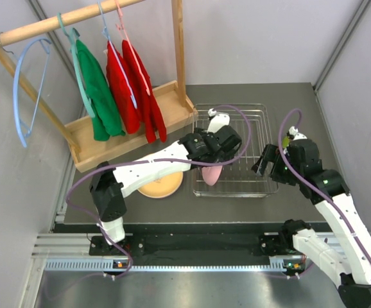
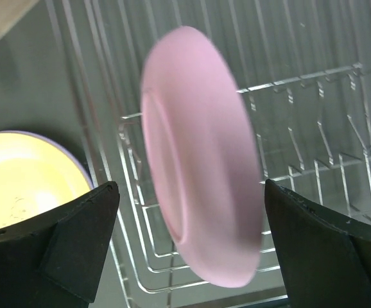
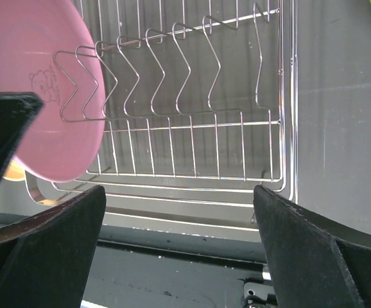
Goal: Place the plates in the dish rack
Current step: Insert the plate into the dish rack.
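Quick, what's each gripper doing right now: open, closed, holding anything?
Left gripper: open around the pink plate, not clamping it.
Right gripper: open, holding nothing.

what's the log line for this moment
left gripper: open around blurred pink plate on edge, at left end of rack | right gripper: open, empty | other slots: empty | orange plate: on table

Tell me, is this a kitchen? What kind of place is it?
Probably not a real kitchen, more a robot practice lab: robot arms are mounted at a grey table with plain walls around, and a dish rack sits beside a wooden clothes stand.
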`<state>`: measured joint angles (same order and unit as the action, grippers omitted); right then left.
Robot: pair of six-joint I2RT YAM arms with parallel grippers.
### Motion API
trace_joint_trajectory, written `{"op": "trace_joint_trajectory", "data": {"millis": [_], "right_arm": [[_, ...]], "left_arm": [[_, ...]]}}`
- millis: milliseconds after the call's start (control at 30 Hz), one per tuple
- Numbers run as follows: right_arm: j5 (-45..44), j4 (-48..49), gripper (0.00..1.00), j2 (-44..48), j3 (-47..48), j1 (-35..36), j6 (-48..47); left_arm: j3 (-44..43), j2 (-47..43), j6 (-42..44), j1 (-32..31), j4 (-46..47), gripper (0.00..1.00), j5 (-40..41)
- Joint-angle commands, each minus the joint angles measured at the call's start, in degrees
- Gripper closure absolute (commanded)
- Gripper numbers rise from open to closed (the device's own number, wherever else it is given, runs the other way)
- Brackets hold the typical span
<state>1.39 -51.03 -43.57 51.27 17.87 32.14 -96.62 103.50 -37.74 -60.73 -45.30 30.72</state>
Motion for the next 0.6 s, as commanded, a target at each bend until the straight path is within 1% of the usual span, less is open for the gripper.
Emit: {"op": "trace_joint_trajectory", "data": {"millis": [0,133,267,400,567], "right_arm": [[-0.1,0.6,0.03,-0.8,0.2,-0.4,-0.1],[0.4,1.3,0.03,-0.8,-0.2,-0.5,-0.1],[0.7,1.3,0.03,-0.9,-0.1,-0.5,-0.1],[0.9,1.4,0.03,-0.9,-0.2,-0.5,-0.2],[0.9,1.2,0.03,-0.8,-0.1,-0.5,-0.2]], "left_arm": [[2.1,-6.0,-3.4,0.7,-3.9,0.01,6.9],[5.8,-10.5,-7.0,1.3,-5.3,0.01,9.8],[8.2,-14.9,-8.2,2.5,-7.1,0.01,12.4],[9.3,-17.7,-6.2,2.5,-4.9,0.01,11.8],[9.4,-19.9,-6.2,2.6,-4.7,0.01,11.4]]}}
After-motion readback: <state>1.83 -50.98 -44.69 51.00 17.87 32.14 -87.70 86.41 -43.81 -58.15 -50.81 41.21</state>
